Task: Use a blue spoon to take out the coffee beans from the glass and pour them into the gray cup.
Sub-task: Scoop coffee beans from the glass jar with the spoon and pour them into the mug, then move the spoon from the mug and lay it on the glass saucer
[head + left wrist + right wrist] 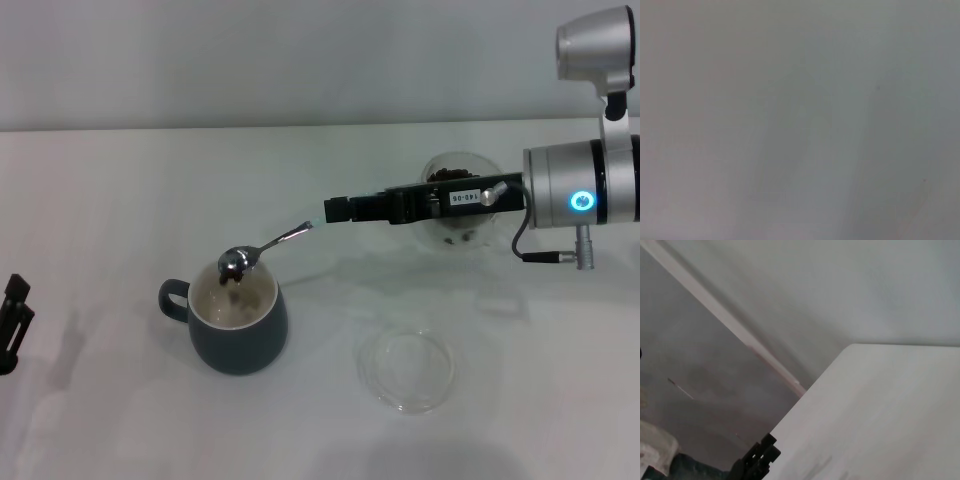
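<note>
The blue spoon, clamped in the right gripper, tips coffee beans over the gray cup; tilted off-centre, beans might bounce out onto the table. Left gripper sits parked; its fingers I cannot tell.

One marking is legible: a small white label on the black body of the right gripper, seen in the head view. It appears to read "140-05", though the digits are small and uncertain. No other text, brand or number is readable.

White table w/ plain pale grey wall behind; soft, even light.
</note>
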Motion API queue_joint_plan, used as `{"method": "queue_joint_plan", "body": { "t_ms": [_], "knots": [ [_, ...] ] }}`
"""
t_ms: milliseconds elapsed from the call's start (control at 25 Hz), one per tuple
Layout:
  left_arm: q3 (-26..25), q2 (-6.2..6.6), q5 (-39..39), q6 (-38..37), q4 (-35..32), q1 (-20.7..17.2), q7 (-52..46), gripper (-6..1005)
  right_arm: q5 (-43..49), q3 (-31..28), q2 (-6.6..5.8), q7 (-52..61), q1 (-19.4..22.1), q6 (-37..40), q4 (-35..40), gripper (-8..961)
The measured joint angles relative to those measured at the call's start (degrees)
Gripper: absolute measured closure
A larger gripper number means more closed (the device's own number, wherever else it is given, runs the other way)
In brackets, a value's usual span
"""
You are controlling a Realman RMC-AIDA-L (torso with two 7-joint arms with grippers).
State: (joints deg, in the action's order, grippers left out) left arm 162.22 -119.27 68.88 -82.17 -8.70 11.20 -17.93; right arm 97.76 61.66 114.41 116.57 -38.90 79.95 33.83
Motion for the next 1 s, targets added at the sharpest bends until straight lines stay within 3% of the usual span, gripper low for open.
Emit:
{"method": "queue_joint_plan", "body": {
  "t_ms": [280,520,640,880,1000],
  "knots": [
    [-0.1,-0.02,0.6,0.0,0.0,0.3,0.0,298,0.2,0.1,0.60,-8.4,0.8,0.1,1.5,800],
    [-0.1,-0.08,0.6,0.1,0.0,0.4,0.0,298,-0.2,-1.2,0.08,-9.1,2.1,0.6,2.2,800],
    [-0.1,-0.09,0.6,0.1,0.0,0.3,0.0,298,-0.3,-3.2,-1.48,-8.7,3.9,2.6,2.6,800],
    [-0.1,-0.09,0.5,0.1,-0.2,0.2,-0.1,298,-0.2,-5.0,-6.84,-7.4,8.1,6.6,2.0,800],
    [-0.1,-0.09,0.5,0.1,-0.3,0.4,-0.1,298,0.2,-6.6,-8.62,-7.4,10.7,7.1,1.8,799]
  ]
}}
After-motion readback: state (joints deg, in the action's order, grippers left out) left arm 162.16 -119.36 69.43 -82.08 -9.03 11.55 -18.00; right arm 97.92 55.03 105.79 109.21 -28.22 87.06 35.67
